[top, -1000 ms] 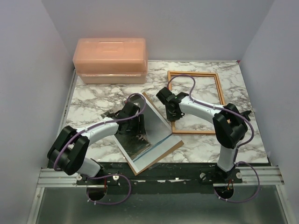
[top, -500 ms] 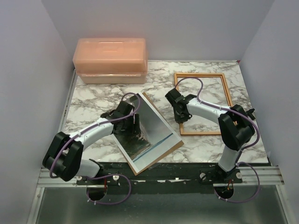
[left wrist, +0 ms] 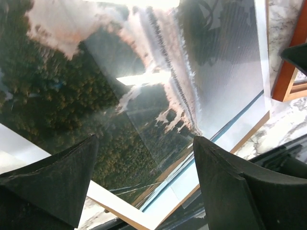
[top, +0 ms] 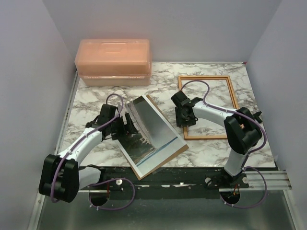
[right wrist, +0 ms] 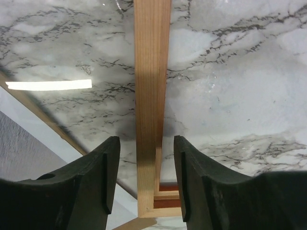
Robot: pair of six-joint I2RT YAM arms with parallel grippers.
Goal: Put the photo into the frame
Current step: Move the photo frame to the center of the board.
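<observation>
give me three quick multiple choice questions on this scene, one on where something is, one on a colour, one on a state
1. Where is the translucent orange box?
A) far-left corner of the table
B) near edge
C) far-right corner

2. What colour are the arm cables?
A) green
B) purple
C) yellow

3. How is the frame?
A) upright
B) leaning on the box
C) flat, opening empty

Answers:
1 A, it sits far left against the back wall.
2 B, purple loops run along both arms.
3 C, bare marble shows through its opening.
</observation>
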